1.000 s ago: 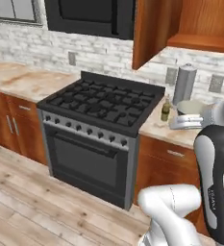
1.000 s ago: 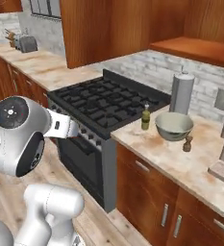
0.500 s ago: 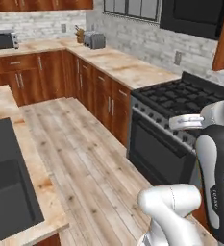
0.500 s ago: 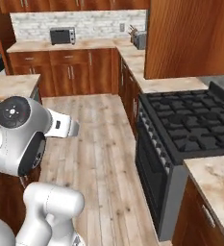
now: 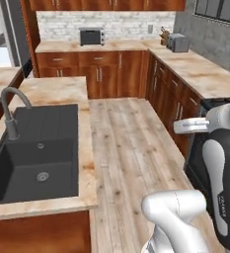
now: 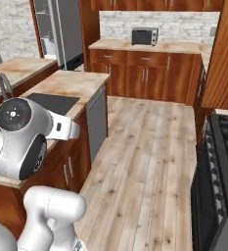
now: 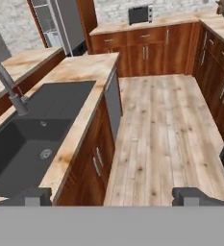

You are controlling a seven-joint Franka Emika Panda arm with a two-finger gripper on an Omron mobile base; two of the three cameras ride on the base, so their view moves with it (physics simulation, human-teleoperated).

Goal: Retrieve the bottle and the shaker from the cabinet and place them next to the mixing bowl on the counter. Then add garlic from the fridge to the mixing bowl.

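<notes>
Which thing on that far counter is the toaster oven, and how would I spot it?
Look at the back counter under the brick wall. The toaster oven is the dark box near its middle. The toaster in the right corner is grey, smaller and beside a knife block.

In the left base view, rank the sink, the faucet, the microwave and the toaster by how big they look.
1. sink
2. faucet
3. microwave
4. toaster

The microwave and toaster stand far from the camera, so their true sizes stay unsure.
</notes>
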